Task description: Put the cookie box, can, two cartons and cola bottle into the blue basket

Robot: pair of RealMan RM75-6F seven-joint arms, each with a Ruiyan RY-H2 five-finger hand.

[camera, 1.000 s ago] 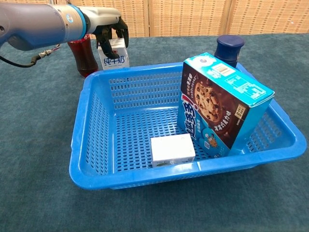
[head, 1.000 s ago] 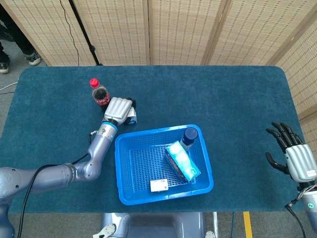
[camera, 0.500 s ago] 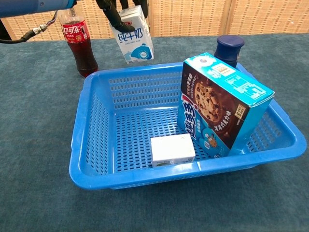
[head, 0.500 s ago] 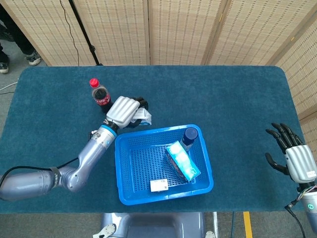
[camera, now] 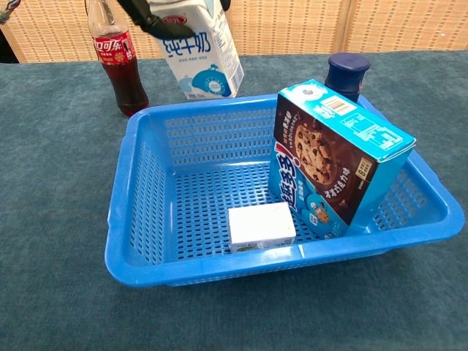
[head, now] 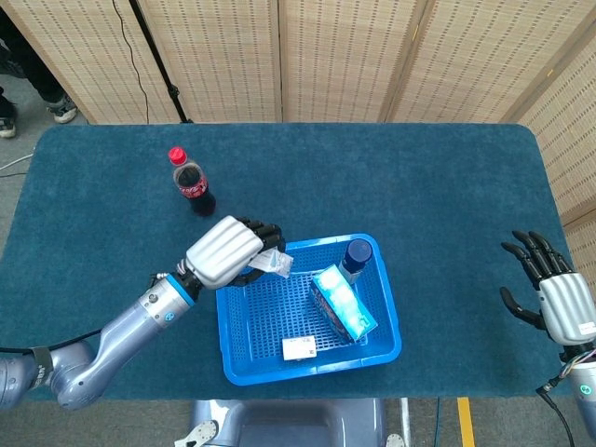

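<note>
The milk carton [camera: 201, 51] hangs in the air over the far-left corner of the blue basket [camera: 139, 219], gripped from the side by the left hand [head: 226, 251]. In the chest view its top is cut off by the frame edge and only dark fingers [camera: 150, 22] curled over it show; in the head view the silver back of the hand hides most of it, leaving a pale corner sticking out. It is a white, blue-printed paperboard box with a gabled top, tilted slightly.

The basket is perforated plastic with a thick rim, standing near the front edge of the table [head: 419, 177]. Inside, the cookie box [camera: 333, 161] leans against the right wall, a small white carton [camera: 261, 225] lies flat by the front wall, and a dark blue can [camera: 347, 73], mostly hidden behind the box, stands in the far-right corner.

The cola bottle [head: 191, 182] stands upright on the teal cloth towards the far-left part of the table.

The right hand [head: 549, 289] sits over the table near its right edge, fingers spread, holding nothing.
</note>
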